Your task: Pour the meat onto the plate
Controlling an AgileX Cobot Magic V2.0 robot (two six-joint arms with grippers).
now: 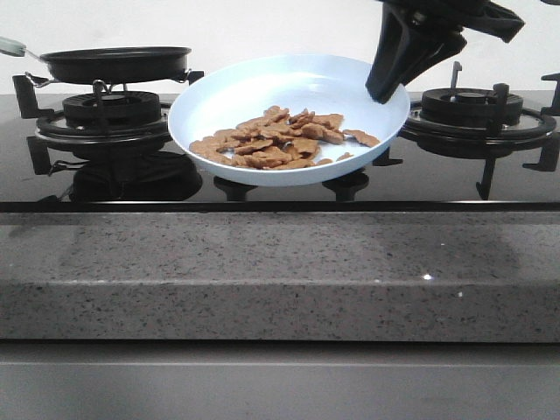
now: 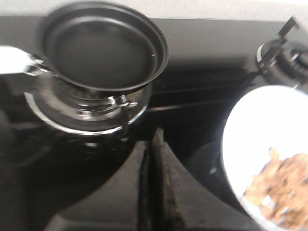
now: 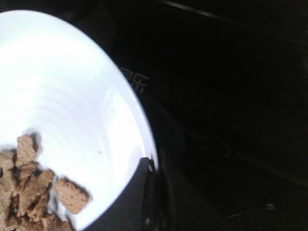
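Note:
The pale-blue plate [image 1: 262, 87] hangs over the middle of the hob, tipped toward the front. The meat [image 1: 280, 140], a heap of brown-orange pieces, lies on its lower front half. My right gripper [image 1: 389, 87] is shut on the plate's right rim; the right wrist view shows its fingers [image 3: 151, 166] pinching that rim, with the plate [image 3: 62, 96] and the meat [image 3: 29, 187] beside them. My left gripper [image 2: 153, 144] is shut on nothing, between the black pan [image 2: 103, 48] and the plate [image 2: 260, 130]; it does not show in the front view.
The black frying pan [image 1: 114, 63] sits empty on the left burner, its pale handle [image 1: 10, 45] pointing left. A bare burner grate [image 1: 477, 109] stands at the right. A grey speckled counter edge [image 1: 280, 271] runs along the front of the glass hob.

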